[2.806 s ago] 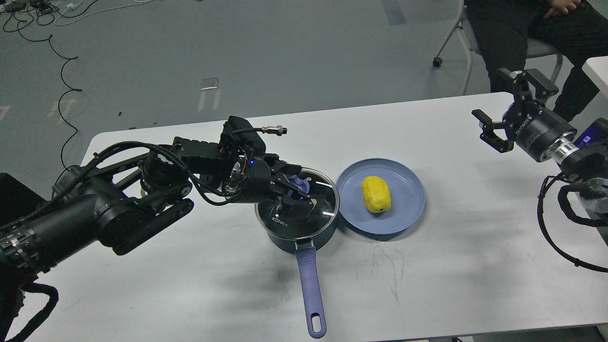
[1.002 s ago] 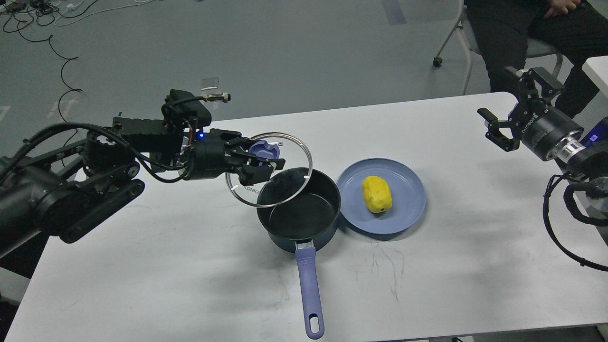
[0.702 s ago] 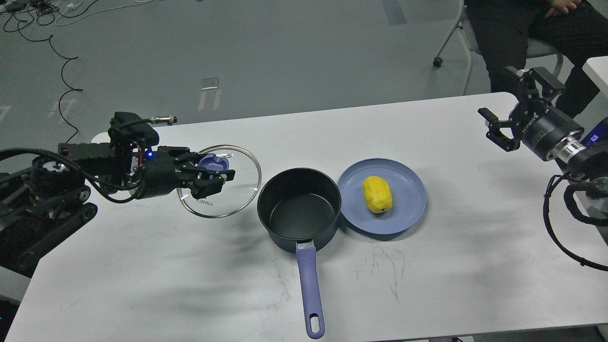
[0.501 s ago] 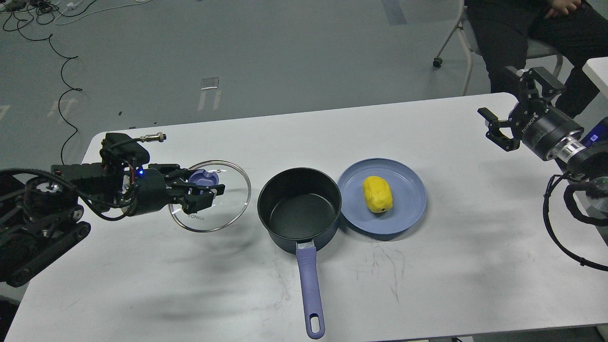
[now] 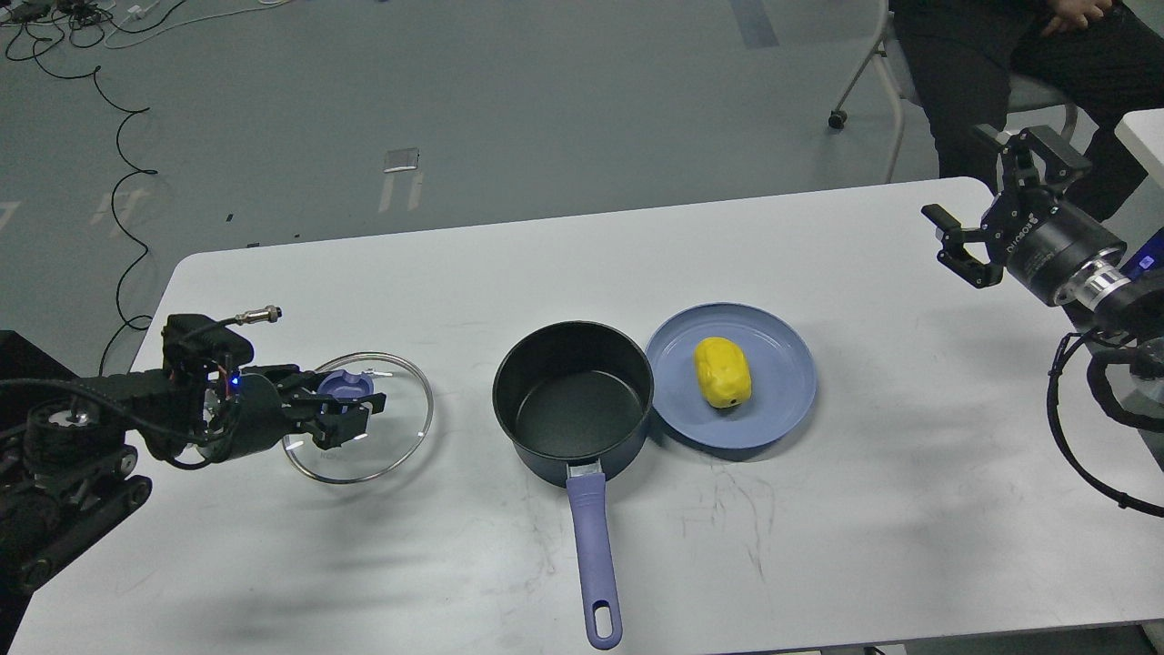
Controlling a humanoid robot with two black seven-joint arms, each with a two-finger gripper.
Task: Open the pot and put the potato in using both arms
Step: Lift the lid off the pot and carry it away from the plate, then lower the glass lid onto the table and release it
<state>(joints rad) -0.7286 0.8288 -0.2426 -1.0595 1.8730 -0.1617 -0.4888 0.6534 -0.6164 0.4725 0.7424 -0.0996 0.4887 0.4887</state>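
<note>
The white surface (image 5: 818,564) spreads out in front of me, and my two arms come in from either side of it. My left arm (image 5: 82,437) reaches in low at the left edge, my right arm (image 5: 1082,273) sits up at the far right corner, well apart from everything in the middle.

Dead centre is the pot (image 5: 573,400), uncovered, its black inside bare, nothing in it at all. Its long periwinkle handle (image 5: 593,555) points back toward me, loop hole at the near end. Just beside the pot on the right, rim almost touching rim, lies the blue plate (image 5: 773,400), and on that plate rests the potato (image 5: 723,371), yellow, lying on its side with a small dark spot facing me.

Over on the left, the glass lid (image 5: 382,437) with its metal rim is out over the surface, well clear of the pot. My left gripper (image 5: 341,411) has its jaws clamped on the lid's blue knob (image 5: 346,384). Whether the lid touches the surface I cannot tell.

My right gripper (image 5: 987,214) hangs above the far right corner, jaws spread wide, holding nothing.
</note>
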